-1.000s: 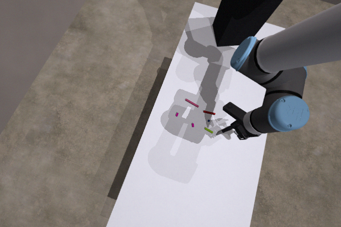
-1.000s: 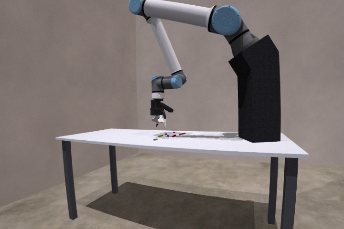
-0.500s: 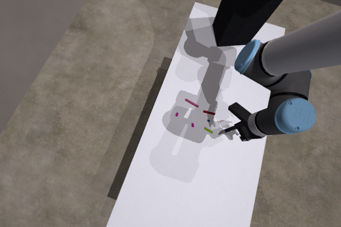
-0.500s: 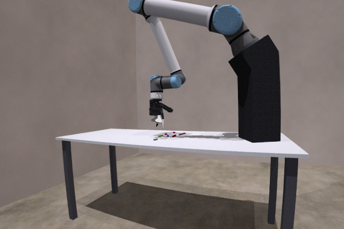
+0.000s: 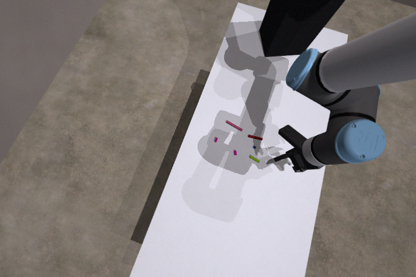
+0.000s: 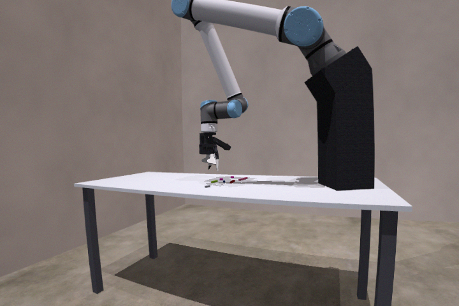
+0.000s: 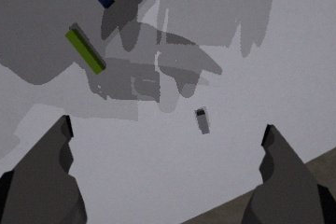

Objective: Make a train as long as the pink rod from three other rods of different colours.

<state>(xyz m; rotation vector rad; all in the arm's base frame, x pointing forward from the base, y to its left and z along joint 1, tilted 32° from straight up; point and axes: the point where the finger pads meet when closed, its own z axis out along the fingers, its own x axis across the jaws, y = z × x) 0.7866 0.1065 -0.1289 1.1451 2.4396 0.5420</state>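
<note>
The pink rod (image 5: 233, 125) lies flat on the white table. Near it lie a red rod (image 5: 255, 137), a small blue rod (image 5: 254, 147), two magenta rods (image 5: 216, 139) (image 5: 235, 152) and a lime rod (image 5: 254, 158); all are apart from each other. A short grey rod (image 7: 203, 120) lies alone below my fingers in the wrist view, to the right of the lime rod (image 7: 85, 51). My gripper (image 7: 168, 121) (image 6: 211, 164) is open and empty, and hangs well above the table. In the top view the gripper (image 5: 280, 160) hides the grey rod.
The arm's black base column (image 6: 345, 122) stands at the table's far end. The table's long edge (image 7: 278, 187) runs close to the grey rod, with the floor beyond it.
</note>
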